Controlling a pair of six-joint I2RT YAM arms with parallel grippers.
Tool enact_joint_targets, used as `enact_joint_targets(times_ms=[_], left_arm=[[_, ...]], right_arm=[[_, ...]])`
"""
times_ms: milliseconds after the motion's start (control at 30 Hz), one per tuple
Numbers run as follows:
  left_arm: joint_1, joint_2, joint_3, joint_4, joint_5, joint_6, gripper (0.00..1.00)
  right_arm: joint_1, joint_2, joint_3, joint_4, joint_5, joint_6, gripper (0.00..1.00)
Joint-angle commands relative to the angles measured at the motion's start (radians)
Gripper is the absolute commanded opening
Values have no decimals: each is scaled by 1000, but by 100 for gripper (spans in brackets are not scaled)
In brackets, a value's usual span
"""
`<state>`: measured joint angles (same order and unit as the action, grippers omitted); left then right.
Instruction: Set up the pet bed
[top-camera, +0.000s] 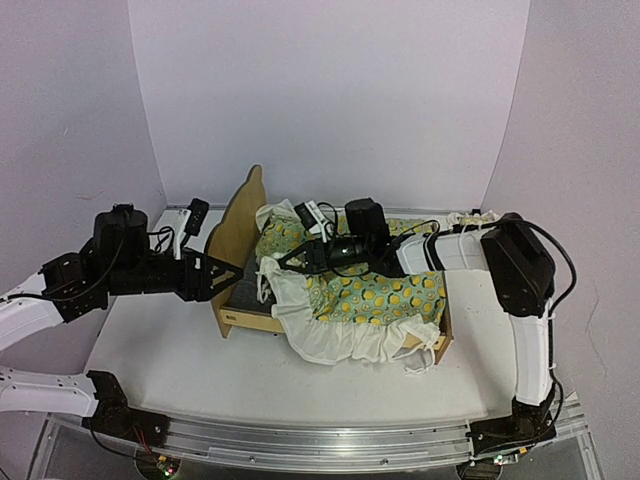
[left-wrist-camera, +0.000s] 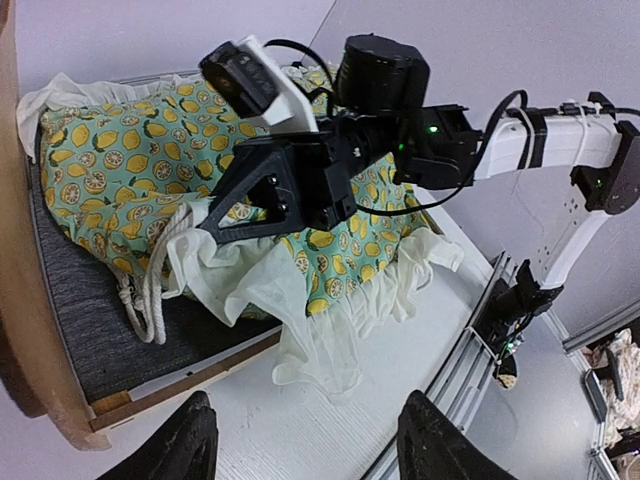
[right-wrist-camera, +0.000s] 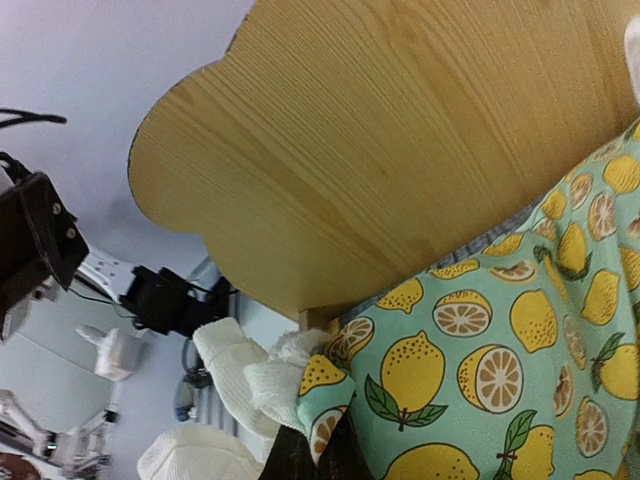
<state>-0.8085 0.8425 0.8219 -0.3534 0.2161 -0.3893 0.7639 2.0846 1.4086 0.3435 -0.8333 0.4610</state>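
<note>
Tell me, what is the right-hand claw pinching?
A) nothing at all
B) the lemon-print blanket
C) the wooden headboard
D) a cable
B: the right gripper is shut on a fold of the blanket, just in front of the headboard.

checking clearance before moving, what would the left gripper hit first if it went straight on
Likely the blanket's white ruffle hanging over the pet bed rail; only bare table lies between it and the left gripper. Depth is unclear.

Left claw (top-camera: 236, 276) gapes; right claw (top-camera: 273, 262) pinched closed.
</note>
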Motion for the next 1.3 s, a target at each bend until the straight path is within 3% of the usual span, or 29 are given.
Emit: enact_joint_targets(times_ms=[0, 100, 200, 467, 533, 733, 867, 933, 1000, 1067, 1167, 1267], left_arm=[[-121, 96, 59, 125, -155, 35, 59], [-143, 231, 146, 72, -206, 36, 51], [-144, 391, 262, -59, -345, 36, 49], [-139, 619, 418, -69, -403, 57, 65], [-111, 659, 430, -43, -378, 59, 65], [-54, 756, 502, 1, -332, 76, 40], [-38, 806, 553, -3, -319, 100, 19], [-35, 816, 572, -4, -296, 110, 6], [-32, 815, 583, -5, -275, 104, 0], [-29, 809, 590, -3, -250, 84, 0], [-25, 798, 597, -5, -225, 47, 0], [-13, 767, 593, -6, -219, -7, 0]], right_arm=[[-46, 98, 9, 342, -243, 368, 0], [-77, 126, 20, 353, -270, 391, 0], [-119, 140, 21, 353, -302, 396, 1], [-133, 153, 33, 351, -331, 378, 4], [-133, 149, 28, 351, -324, 370, 6], [-133, 116, 19, 307, -303, 342, 9], [-133, 65, 30, 81, -235, 200, 14], [-133, 10, 42, -136, -85, 90, 23], [-129, -92, 45, -402, 113, -27, 40], [-127, -192, 5, -471, 242, -67, 53], [-107, -342, -50, -519, 374, -164, 64], [-21, -471, -164, -435, 519, -304, 79]])
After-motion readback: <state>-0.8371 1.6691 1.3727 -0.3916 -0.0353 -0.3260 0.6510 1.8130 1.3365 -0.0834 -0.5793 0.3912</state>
